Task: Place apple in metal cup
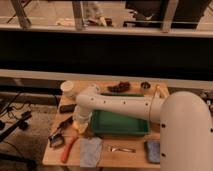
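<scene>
**Wooden table, one apple, one metal cup, well apart**

Wood-topped and crowded, the table carries one of each thing. One green tray lies in the middle. The single white arm reaches across it from the right, and its gripper points down just past the tray's left edge. One apple, a yellowish patch, shows right under the gripper, beside the tray. Whether the gripper clasps it or only stands over it cannot be told.

One metal cup sits at the table's back edge, far from the apple, with one dark grape bunch to its left. One white cup stands at the back left corner. Along the front lie one orange carrot, one grey cloth, one slim metal utensil and one blue sponge.
</scene>
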You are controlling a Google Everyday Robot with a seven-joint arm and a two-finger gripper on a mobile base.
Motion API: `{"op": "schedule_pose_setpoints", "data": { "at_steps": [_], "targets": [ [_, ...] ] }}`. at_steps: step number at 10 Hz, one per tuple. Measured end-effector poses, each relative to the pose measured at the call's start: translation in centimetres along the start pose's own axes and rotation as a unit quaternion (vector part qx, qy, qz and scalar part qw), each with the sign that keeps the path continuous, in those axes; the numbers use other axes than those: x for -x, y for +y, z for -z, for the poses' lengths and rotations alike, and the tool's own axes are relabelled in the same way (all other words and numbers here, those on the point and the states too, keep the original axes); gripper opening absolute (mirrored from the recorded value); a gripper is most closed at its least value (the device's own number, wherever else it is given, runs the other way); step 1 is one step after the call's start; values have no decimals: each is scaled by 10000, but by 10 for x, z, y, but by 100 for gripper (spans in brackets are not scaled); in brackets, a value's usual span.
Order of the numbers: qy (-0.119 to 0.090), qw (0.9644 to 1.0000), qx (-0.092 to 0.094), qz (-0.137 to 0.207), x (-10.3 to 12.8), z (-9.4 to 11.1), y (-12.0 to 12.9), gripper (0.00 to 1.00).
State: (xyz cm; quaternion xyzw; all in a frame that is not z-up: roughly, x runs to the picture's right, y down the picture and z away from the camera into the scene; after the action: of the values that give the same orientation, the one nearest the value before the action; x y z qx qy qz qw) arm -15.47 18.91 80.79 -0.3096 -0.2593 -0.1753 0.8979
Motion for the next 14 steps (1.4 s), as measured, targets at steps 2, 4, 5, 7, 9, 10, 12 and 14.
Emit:
{"op": "schedule_pose_setpoints", "data": {
  "at_steps": [2,4,5,7,9,10,12,14],
  "targets": [
    [-146,9997,-142,-97,-2,18,-5,53],
    [-269,9991,-263,-193,-7,31,-7,53],
    [-337,9986,-325,-265,-11,38,-8,52],
    [-473,9970,-456,-397,-18,53,-11,39],
    [-573,9948,-624,-565,-31,79,-14,31],
    [-582,9941,-696,-596,-34,90,-16,31],
    [-550,9922,-915,-648,-40,123,-21,31],
    [-501,9907,-1053,-698,-50,142,-25,31]
  ]
}}
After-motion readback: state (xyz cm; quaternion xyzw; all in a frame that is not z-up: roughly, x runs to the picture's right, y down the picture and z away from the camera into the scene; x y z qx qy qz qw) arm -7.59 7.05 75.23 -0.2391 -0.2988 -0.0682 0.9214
